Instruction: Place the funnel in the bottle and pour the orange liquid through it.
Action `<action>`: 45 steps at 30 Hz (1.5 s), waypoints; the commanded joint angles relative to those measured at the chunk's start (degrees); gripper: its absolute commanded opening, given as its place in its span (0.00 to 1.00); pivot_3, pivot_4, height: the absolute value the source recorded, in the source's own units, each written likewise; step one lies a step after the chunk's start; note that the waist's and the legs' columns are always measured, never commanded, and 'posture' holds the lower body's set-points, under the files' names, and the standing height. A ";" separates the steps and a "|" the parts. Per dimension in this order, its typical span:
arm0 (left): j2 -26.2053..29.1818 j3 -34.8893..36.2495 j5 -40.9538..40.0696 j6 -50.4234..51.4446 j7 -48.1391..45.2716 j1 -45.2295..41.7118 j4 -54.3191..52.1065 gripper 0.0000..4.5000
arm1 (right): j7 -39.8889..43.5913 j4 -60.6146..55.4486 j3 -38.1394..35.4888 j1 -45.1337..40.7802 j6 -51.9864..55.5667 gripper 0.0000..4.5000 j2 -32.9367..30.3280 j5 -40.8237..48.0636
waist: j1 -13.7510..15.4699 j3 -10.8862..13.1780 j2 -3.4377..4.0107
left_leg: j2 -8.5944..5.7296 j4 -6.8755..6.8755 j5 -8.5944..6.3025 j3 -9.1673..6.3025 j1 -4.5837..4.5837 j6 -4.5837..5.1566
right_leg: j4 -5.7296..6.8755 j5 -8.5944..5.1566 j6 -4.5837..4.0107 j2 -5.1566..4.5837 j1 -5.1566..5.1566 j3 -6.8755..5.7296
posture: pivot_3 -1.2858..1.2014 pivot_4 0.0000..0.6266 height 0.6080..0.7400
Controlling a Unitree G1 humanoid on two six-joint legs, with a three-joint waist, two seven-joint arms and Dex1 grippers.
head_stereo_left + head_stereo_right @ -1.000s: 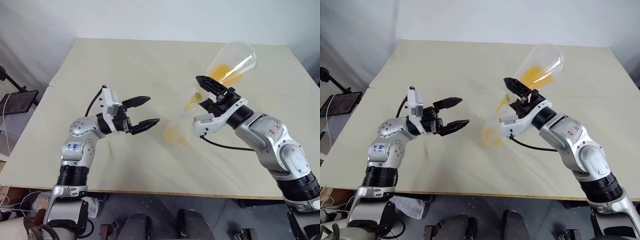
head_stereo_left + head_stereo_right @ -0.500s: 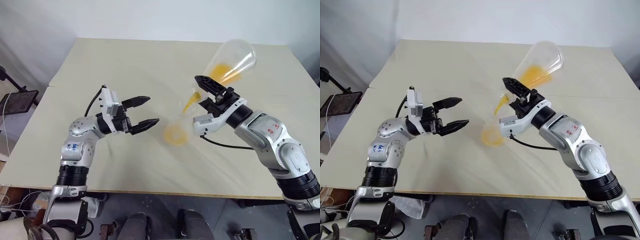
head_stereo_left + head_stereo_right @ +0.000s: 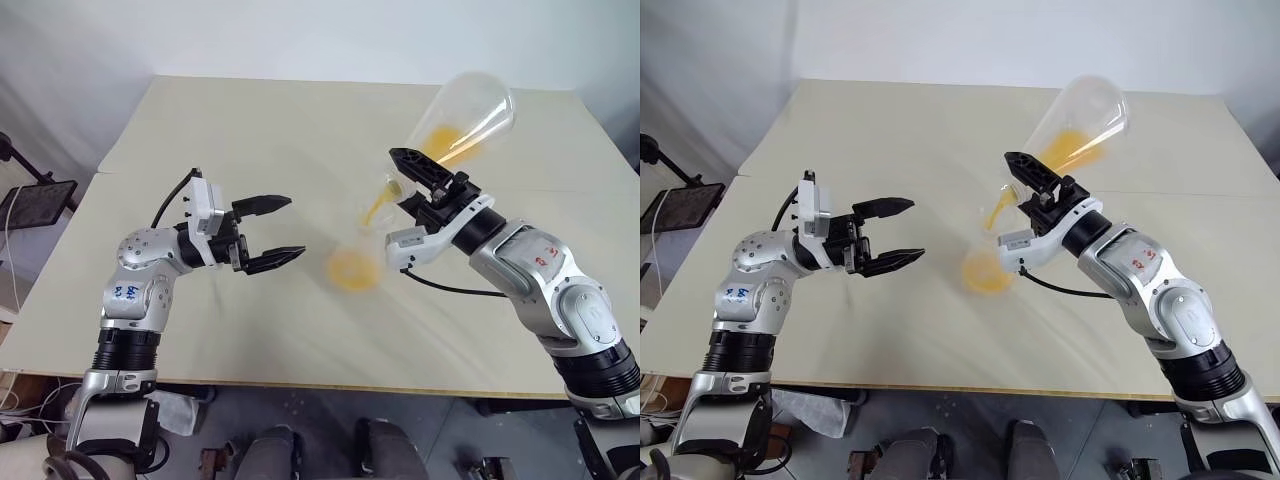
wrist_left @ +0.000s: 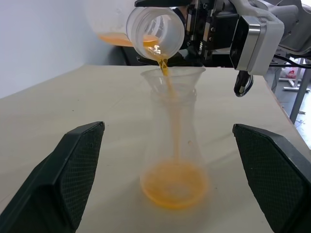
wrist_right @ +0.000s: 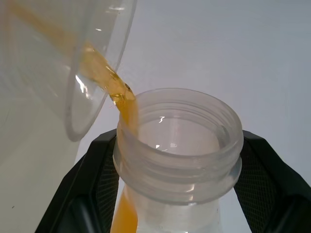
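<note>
Left wrist view, looking straight at the pour: tipping the large flask (image 4: 155,29) mouth-down over the funnel (image 4: 172,77), sending a thin stream of the orange liquid (image 4: 175,187) through it and pooling it in the flared base of the bottle (image 4: 174,145). Standing upright on the pale table (image 3: 250,120), between the two arms, with the funnel seated in the neck. Judging by that, working through the last step of the task: funnel already placed, pouring partly done, a shallow orange band lying in the raised flask body. Clamping the flask by its neck with the right gripper (image 3: 405,180), black fingers pressed tight against either side of the clear neck, holding it high and slanted above the bottle. Hovering the left gripper (image 3: 297,227) near the bottle, jaws spread wide, empty, touching nothing, fingers flanking the bottle from a little way off. Calling next, most likely, for steadying the tilt or steepening it gently, draining the rest without overshooting the narrow funnel rim, then righting the flask. Risking, with nothing bracing it, nudging or toppling the light bottle.
</note>
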 commanded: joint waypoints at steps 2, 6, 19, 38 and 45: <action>-0.28 0.47 -0.37 -0.92 -0.35 -0.34 -0.28 1.00 | -1.61 -0.89 -3.19 -1.85 -1.18 0.63 -1.59 0.15 | -0.01 0.00 0.00 | 0.00 0.00 0.00 0.00 0.00 0.00 | 0.00 0.00 0.00 0.00 0.00 0.00 | 0.52 0.24 1.00; -0.52 0.49 -0.26 -0.95 -0.37 -0.49 -0.12 1.00 | -1.87 -0.74 -3.07 -1.98 -1.41 0.63 -1.78 0.06 | -0.05 0.00 0.00 | 0.02 0.00 0.00 0.00 0.00 0.00 | 0.00 0.00 0.00 0.01 0.00 0.00 | 0.52 0.24 1.00; -1.09 0.47 -0.19 -1.04 -0.05 -0.53 -0.05 1.00 | -3.02 -0.98 -2.98 -1.84 -1.13 0.63 -1.36 -0.90 | -0.02 0.00 0.00 | 0.02 0.00 0.00 0.00 0.00 0.00 | 0.00 0.00 0.00 0.00 0.00 0.01 | 0.52 0.24 1.00; -1.33 0.47 -0.26 -0.85 0.30 -0.66 -0.34 1.00 | -3.81 -0.43 -2.47 -1.90 -1.72 0.63 -1.53 -1.52 | -0.02 0.00 0.00 | 0.02 0.00 0.00 0.00 0.00 0.00 | 0.00 0.00 0.00 0.00 0.00 0.01 | 0.52 0.24 1.00; -1.51 0.37 -0.18 -0.81 0.50 -0.65 -0.48 1.00 | -4.29 0.86 -2.17 -3.11 -1.92 0.63 -1.01 -2.12 | -0.06 0.00 0.00 | 0.01 0.00 0.00 0.00 0.00 0.00 | 0.00 0.00 0.00 0.01 0.00 0.01 | 0.52 0.24 1.00</action>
